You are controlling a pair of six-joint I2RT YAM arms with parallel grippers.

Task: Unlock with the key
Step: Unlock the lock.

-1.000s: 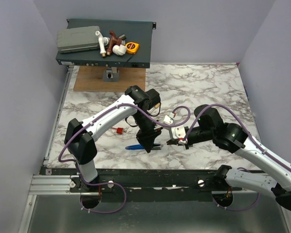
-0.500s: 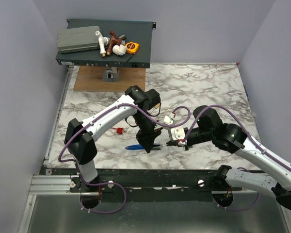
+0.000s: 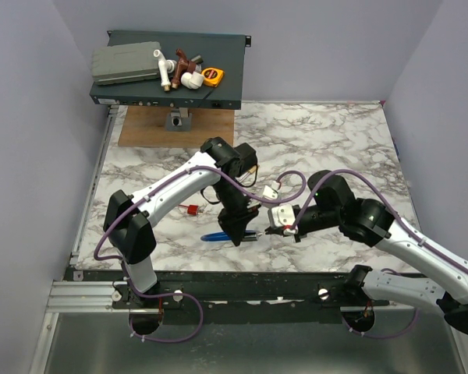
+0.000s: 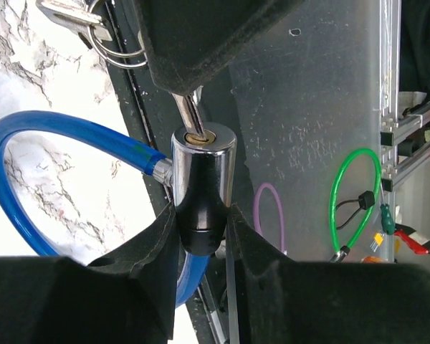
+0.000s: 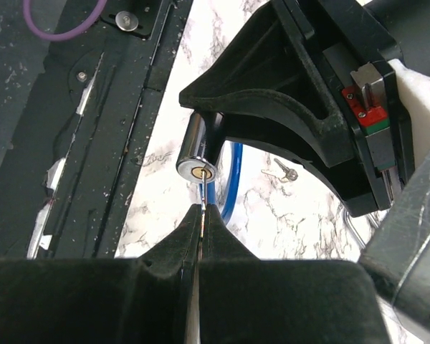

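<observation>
Big picture first: over the marble counter (image 3: 335,132) both arms are folded in toward the middle. The left arm (image 3: 179,183) reaches out and bends down, and the right arm (image 3: 405,241) comes in low from the side, so the two wrists nearly meet near the front edge.

The left end effector (image 4: 201,236) is clamped on the dark lower end of the chrome barrel (image 4: 203,172) of the blue cable lock (image 4: 50,125), holding it up off the counter with the keyhole facing the other arm. The right end effector (image 5: 202,222) is pinched tight on the key (image 5: 201,190), lined up end-on with that barrel.

Step-wise I'd call this insertion. In the left wrist view the key tip sits right in the keyhole, with a stretch of blade showing outside. The ring (image 4: 118,46) with a spare key dangles off to the side.

Next it probably needs a straight push along the barrel's axis to seat the blade, then a wrist twist while the left side holds firm. If it's off-axis it'll likely jam.
</observation>
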